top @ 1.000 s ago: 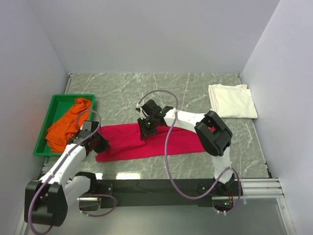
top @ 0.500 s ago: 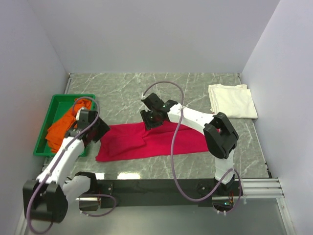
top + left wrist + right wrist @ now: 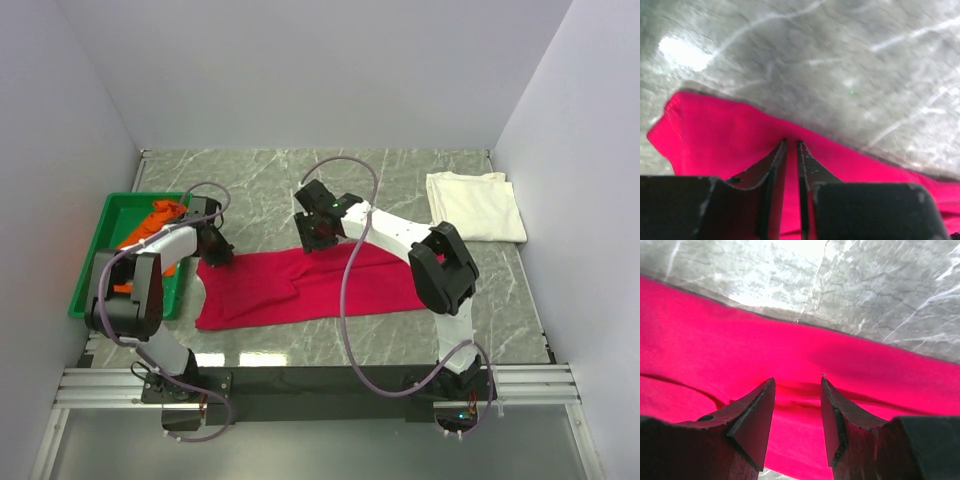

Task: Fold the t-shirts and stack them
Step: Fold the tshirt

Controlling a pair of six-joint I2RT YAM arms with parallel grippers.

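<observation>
A crimson t-shirt [image 3: 310, 290] lies spread toward the near edge of a grey marble-patterned table [image 3: 400, 180] enclosed by white walls [image 3: 300, 70]. The left gripper [image 3: 215, 250], jaws nearly together, sits at the shirt's far left corner; whether it pinches cloth is unclear. The right gripper [image 3: 312, 238] hangs released over the shirt's far edge. A folded cream t-shirt [image 3: 475, 205] lies by the right edge, and an orange t-shirt [image 3: 162, 213] sits in a green bin [image 3: 95, 265] at the left edge.

Bare marble table [image 3: 400, 180] lies open along the far side and between the crimson t-shirt [image 3: 330, 290] and the folded cream t-shirt [image 3: 475, 205]. At left the green bin [image 3: 88, 275] holding the orange t-shirt [image 3: 165, 212] stands just beside the left gripper [image 3: 216, 252]; the right arm's cable [image 3: 345, 161] loops above the middle.
</observation>
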